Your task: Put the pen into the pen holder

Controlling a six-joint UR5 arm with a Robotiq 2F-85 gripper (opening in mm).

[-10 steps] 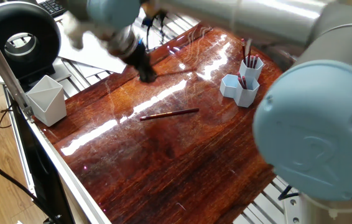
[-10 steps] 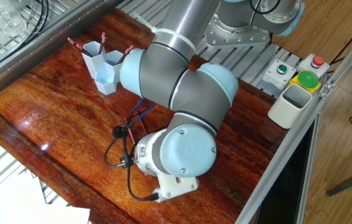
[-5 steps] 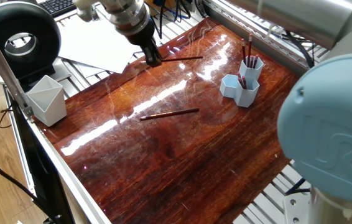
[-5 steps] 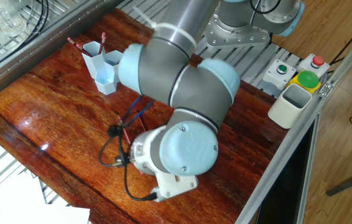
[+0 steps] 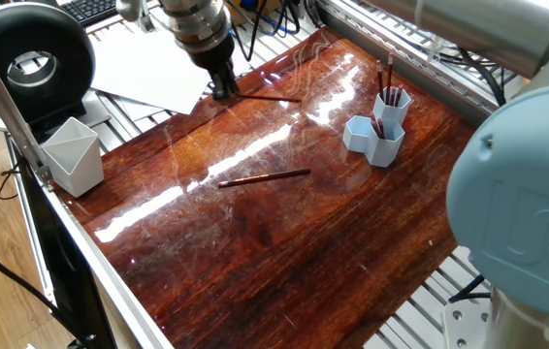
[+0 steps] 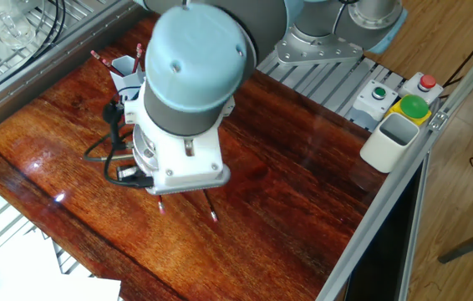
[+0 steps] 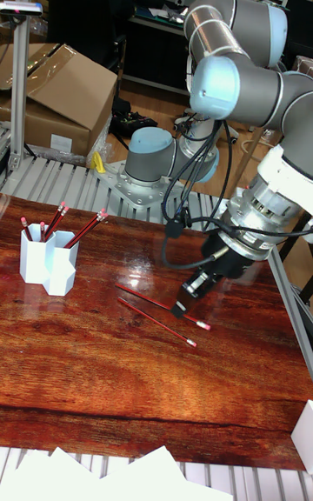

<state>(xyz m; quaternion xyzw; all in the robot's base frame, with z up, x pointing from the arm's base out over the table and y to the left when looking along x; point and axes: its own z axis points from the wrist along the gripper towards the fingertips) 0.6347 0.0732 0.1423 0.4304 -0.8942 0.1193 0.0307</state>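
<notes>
My gripper point(image 5: 224, 92) is shut on a thin dark red pen point(image 5: 270, 98) close to one end, raised well over the far left part of the wooden table. The pen's long end points toward the light blue pen holder point(image 5: 375, 134), which stands well off to the right with several pens in it. In the tall view the gripper point(image 7: 181, 310) holds that pen point(image 7: 143, 297), and the pen holder point(image 7: 48, 264) is far to its left. A second pen point(image 5: 265, 177) lies flat mid-table. In the other fixed view the wrist hides the gripper, and only two pen ends point(image 6: 211, 211) show beneath it.
A pale grey-white angular cup point(image 5: 71, 155) stands at the table's left corner. White paper point(image 5: 153, 68) and a black round device point(image 5: 32, 63) lie beyond the table's edge. A button box point(image 6: 404, 96) sits on the frame near the cup point(image 6: 389, 140).
The gripper has raised the pen a little higher over the far left part of the table. Over the last half second it shifted slightly left and the pen's free end tilted down.
</notes>
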